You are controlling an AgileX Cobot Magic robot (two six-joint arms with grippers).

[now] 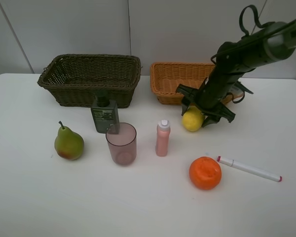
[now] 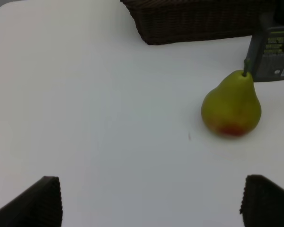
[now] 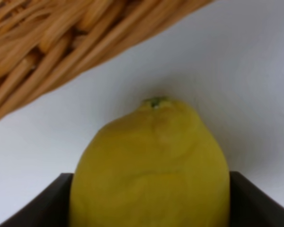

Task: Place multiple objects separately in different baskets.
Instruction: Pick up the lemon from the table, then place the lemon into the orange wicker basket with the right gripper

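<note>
Exterior high: we see the right gripper (image 1: 201,114) down on the lemon (image 1: 193,119), just in front of the light orange basket (image 1: 173,79); the pear (image 1: 68,143) stands well apart, near the dark basket (image 1: 89,79)

Left wrist: left gripper (image 2: 151,203) released, fingers wide apart, nothing between them; pear ahead, pump bottle (image 2: 273,54) just behind it

Right wrist: fingers (image 3: 42,203) press both flanks of the lemon, so we read it as grasping the lemon, orange weave just beyond

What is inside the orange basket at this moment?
In the visible left part of the orange basket there is only woven wicker, no object. The right arm, reaching down to the lemon, covers the right part, so what lies there cannot be seen.
</note>
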